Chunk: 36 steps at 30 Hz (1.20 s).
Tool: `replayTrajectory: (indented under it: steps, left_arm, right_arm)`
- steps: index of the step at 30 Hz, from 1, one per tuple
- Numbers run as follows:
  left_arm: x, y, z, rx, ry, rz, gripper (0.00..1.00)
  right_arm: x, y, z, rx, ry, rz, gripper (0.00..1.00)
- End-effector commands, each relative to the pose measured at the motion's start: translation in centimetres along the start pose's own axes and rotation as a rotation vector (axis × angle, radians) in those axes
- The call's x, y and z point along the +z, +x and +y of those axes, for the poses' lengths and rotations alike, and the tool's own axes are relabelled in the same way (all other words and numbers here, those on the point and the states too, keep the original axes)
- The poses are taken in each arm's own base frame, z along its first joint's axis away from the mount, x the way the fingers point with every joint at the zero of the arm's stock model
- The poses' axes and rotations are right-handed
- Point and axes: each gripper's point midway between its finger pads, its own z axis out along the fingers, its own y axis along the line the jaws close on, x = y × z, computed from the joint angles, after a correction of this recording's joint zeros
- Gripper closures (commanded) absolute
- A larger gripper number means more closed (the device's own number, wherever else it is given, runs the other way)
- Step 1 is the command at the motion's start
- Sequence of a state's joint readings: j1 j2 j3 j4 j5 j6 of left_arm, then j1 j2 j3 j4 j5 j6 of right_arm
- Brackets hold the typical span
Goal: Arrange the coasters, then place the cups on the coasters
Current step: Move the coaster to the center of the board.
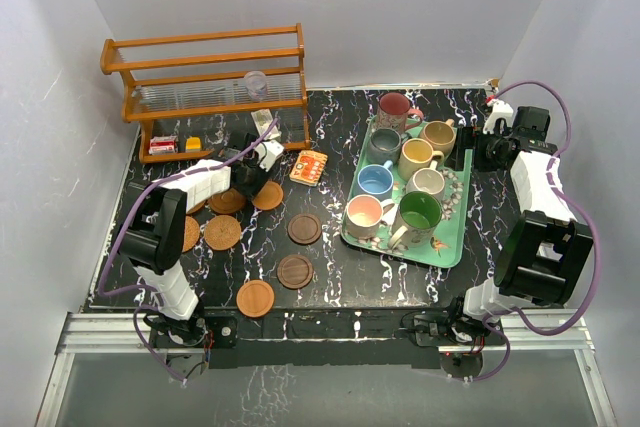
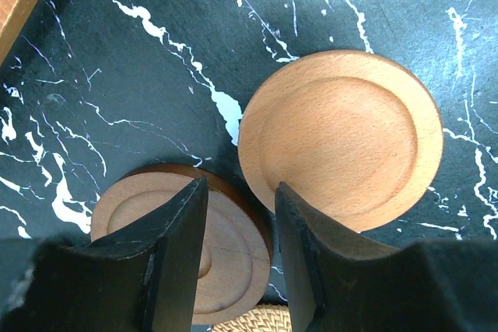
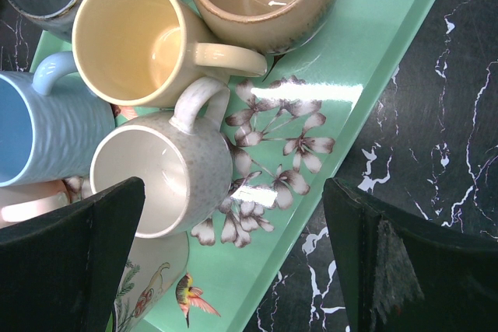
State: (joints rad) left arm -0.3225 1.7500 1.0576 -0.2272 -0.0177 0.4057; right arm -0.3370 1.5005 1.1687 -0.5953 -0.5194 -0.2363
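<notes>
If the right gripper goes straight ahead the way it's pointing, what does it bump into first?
Probably the off-white speckled mug on the green tray; it sits between the right gripper's open fingers. Depth is unclear, so it might just miss and touch the tray instead.

The pale coaster (image 2: 342,138) is showing smooth, matt turned wood; the darker-rimmed coaster (image 2: 237,258) is looking the same — fine-grained. The table (image 2: 117,75) is showing a smooth black marble-look surface. The yellow mug (image 3: 132,36) is shining with glaze — the green tray (image 3: 373,60) is glinting glossily too.
</notes>
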Motion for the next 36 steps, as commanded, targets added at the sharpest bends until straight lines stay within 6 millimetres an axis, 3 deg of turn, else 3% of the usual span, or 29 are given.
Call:
replayTrajectory:
  steps: [1, 10, 22, 28, 36]
  left_arm:
    - [-1.2, 1.8, -0.3, 0.007, 0.014, 0.057, 0.61]
    - [-1.6, 1.7, -0.2, -0.005, 0.005, 0.045, 0.61]
    - [-3.4, -3.4, 0.4, -0.057, 0.018, -0.120, 0.51]
    - [-6.2, -2.6, -3.1, 0.062, 0.192, -0.190, 0.45]
    - [-11.6, 1.6, -9.6, 0.222, 0.486, -0.209, 0.39]
  right_arm:
    - [-0.2, -1.5, -0.4, -0.028, 0.007, -0.044, 0.02]
    - [-0.1, -1.4, -0.5, -0.026, 0.005, -0.040, 0.02]
    - [0.0, -1.3, -0.6, -0.026, 0.008, -0.037, 0.02]
    - [0.1, -1.2, -0.6, -0.023, 0.005, -0.032, 0.02]
    - [0.3, -1.0, -0.7, -0.021, 0.005, -0.025, 0.02]
